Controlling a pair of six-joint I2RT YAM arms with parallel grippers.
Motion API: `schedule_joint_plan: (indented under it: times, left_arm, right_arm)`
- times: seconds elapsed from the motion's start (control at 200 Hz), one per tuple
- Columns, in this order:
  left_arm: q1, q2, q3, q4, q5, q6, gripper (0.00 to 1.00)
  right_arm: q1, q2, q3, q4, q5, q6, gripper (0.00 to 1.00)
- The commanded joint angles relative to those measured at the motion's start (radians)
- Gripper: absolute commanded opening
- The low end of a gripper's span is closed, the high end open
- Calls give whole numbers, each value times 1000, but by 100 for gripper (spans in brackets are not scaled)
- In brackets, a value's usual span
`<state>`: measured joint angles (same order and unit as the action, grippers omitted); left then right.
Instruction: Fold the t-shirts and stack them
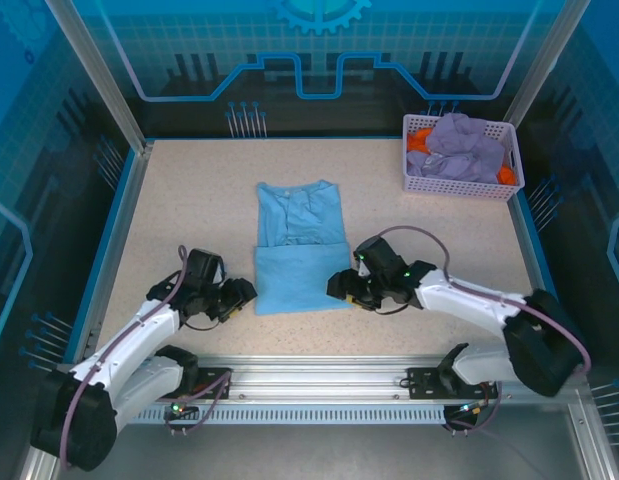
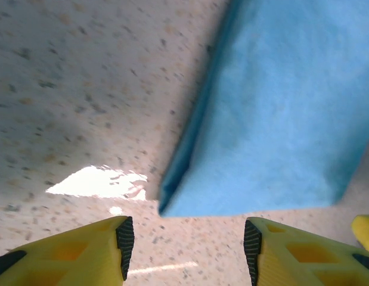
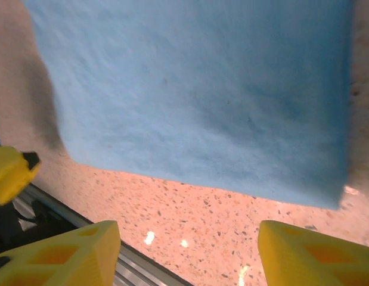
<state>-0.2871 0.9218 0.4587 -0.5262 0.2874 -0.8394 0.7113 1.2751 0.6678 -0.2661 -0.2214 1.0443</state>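
Two grippers, both with jaws parted and empty. Left gripper (image 2: 189, 241) sits low over bare tabletop, just off the near-left corner of the one light sky-blue cloth t-shirt (image 1: 299, 250). Right gripper (image 3: 187, 250) is over its near-right edge. The shirt lies flat mid-way across the speckled beige table (image 1: 189, 200), a folded layer covering its near half. One lavender plastic mesh basket (image 1: 459, 188) at far right holds a lavender-purple cloth heap (image 1: 464, 145) plus orange cloth (image 1: 421, 140); can't tell how many shirts are inside.

White arms (image 1: 139, 335) with black joints and mauve cables (image 1: 407, 230) carry the yellow-fingered left tool (image 2: 185, 241) and right tool (image 3: 189, 250).
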Motion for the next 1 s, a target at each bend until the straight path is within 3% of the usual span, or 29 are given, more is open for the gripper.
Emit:
schedule_joint_plan:
  times: [0.0,0.12,0.38,0.515,0.855,0.995]
  left_arm:
    - [-53,18,25,-1,113,-26,53]
    - [-124,53,14,18,73,-63,50]
    - [-126,96,-65,168,41,-161,43]
    - [-127,160,-70,170,23,-173,39]
    - [-129,138,-78,126,-77,-189,44]
    - [-133,170,-89,193,-71,-213,42]
  right_arm:
    - [-30,-86,-27,-145,115,-21,66]
    - [-91,-65,-69,-109,35,-55,61]
    - [-105,125,-18,-81,-15,-134,49]
    - [-104,168,6,-95,-8,-148,46]
    - [-71,218,27,-78,-13,-147,44]
    - [-66,244,37,-87,1,-144,33]
